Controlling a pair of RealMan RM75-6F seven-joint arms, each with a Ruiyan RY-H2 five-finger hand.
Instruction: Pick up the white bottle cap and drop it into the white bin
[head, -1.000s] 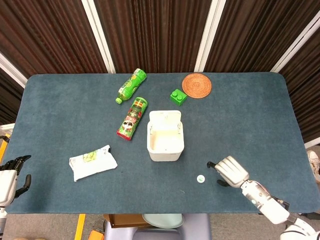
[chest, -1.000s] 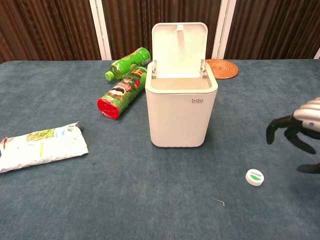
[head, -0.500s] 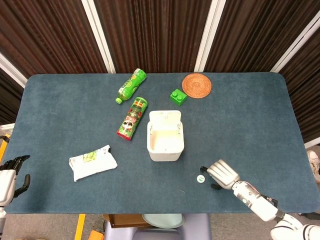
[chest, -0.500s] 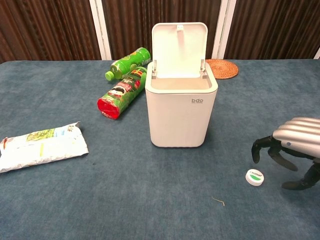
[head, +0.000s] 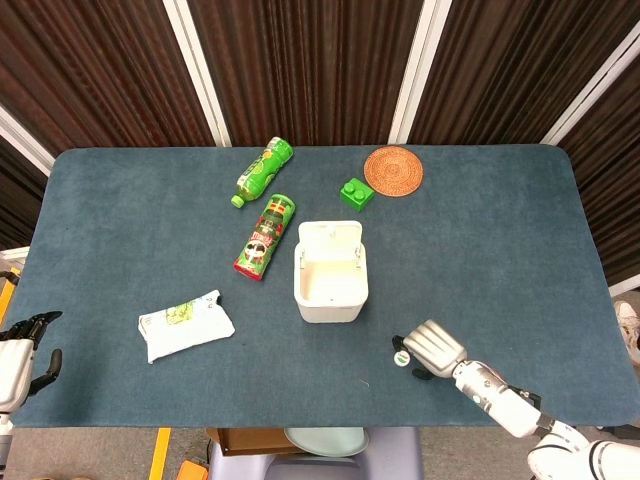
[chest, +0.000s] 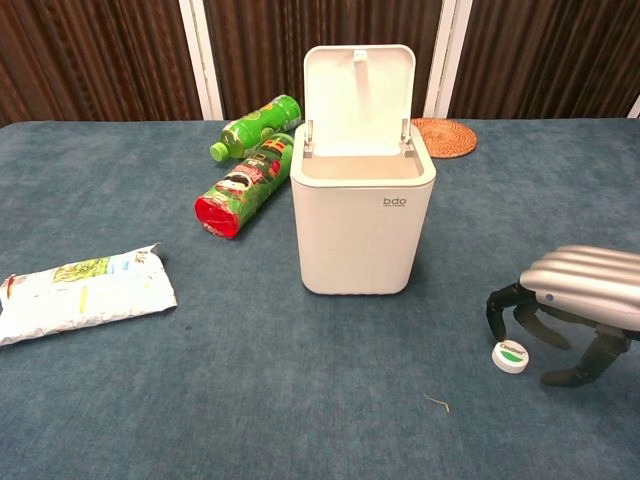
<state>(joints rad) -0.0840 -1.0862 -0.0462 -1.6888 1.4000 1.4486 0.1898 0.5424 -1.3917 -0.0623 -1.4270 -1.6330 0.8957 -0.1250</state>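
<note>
The white bottle cap lies flat on the blue table, to the right front of the white bin, whose lid stands open. My right hand is down at the table just right of the cap with its fingers curved down around it, fingertips apart and holding nothing. The thumb stands to the cap's right. My left hand rests open at the table's near left edge, far from the cap.
A red-and-green chip can and a green bottle lie left of the bin. A white snack bag lies at the near left. A woven coaster and a green block sit behind the bin.
My right hand has moved left and lower, from farther right of the cap to right beside it, with its fingers now bracketing it. The cap and left hand have not moved.
</note>
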